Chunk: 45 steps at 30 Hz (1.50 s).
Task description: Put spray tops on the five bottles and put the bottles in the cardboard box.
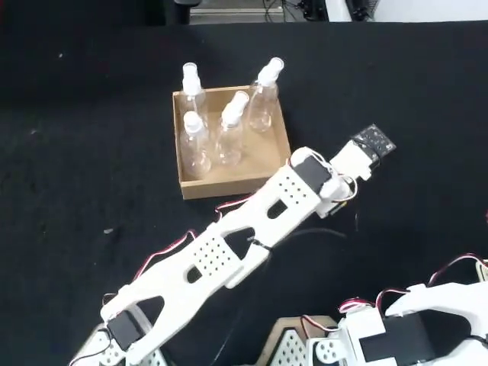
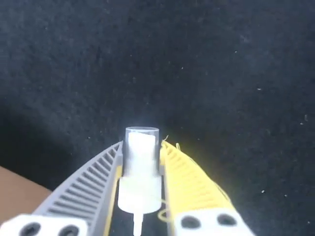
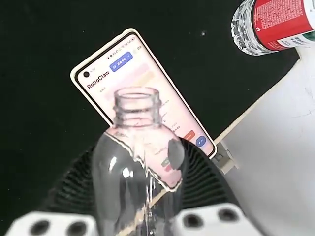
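Observation:
Several clear bottles with white spray tops [image 1: 231, 126] stand in the cardboard box [image 1: 232, 185] in the high view. My left arm stretches past the box's right side, its gripper [image 1: 367, 151] over the black mat. In the left wrist view that gripper [image 2: 141, 145] is shut on a white spray top [image 2: 141, 172] with a clear cap, between a grey finger [image 2: 93, 177] and a yellow one. My right gripper [image 3: 142, 164] is shut on a clear bottle [image 3: 138, 147] whose threaded neck is open, with no top on it. The right arm [image 1: 412, 328] sits at the table's near right corner.
Behind the held bottle lies a phone [image 3: 98, 69] with its screen lit, a red-labelled bottle [image 3: 275, 22] and a white surface [image 3: 285, 147]. A brown corner [image 2: 15, 189] shows beside the left gripper. Black mat [image 1: 91, 152] covers the table around the box.

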Motion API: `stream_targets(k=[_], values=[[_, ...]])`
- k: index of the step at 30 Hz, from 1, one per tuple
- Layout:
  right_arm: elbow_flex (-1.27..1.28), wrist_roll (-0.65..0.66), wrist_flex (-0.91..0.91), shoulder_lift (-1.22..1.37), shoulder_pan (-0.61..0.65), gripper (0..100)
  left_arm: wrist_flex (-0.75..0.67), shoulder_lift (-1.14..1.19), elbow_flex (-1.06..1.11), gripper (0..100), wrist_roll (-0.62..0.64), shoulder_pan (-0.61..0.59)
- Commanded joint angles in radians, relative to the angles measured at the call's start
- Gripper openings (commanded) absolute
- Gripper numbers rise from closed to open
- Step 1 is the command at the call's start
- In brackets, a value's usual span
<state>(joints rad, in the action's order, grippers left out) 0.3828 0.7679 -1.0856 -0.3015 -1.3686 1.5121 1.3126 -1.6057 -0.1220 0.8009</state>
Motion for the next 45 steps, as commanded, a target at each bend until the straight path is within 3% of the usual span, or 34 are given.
stream_targets(k=[1,10,17,23,27,33,39,45], values=[[-0.031,0.003,0.021,0.001,-0.017,1.1,0.046,-0.160,-0.058,7,0.000,0.021],[-0.041,-0.005,-0.026,-0.008,0.064,1.1,0.247,-0.394,-0.056,7,-0.006,-0.001],[-0.119,-0.130,-0.061,-0.022,0.193,1.1,0.253,-0.614,-0.051,4,0.003,-0.050],[-0.148,-0.222,-0.218,-0.243,0.388,1.1,0.253,-0.908,0.117,3,0.003,-0.076],[-0.097,-0.313,-0.226,-0.423,0.560,1.1,0.253,-1.162,0.302,3,0.003,-0.124],[-0.012,-0.535,-0.218,-0.595,0.927,1.1,0.222,-1.542,0.521,3,-0.005,-0.199],[0.048,-0.732,-0.112,-0.723,1.344,1.1,0.040,-1.761,0.670,3,0.003,-0.338],[0.295,-0.801,0.135,-0.940,1.579,1.1,-0.206,-1.858,0.831,3,0.080,-0.352]])
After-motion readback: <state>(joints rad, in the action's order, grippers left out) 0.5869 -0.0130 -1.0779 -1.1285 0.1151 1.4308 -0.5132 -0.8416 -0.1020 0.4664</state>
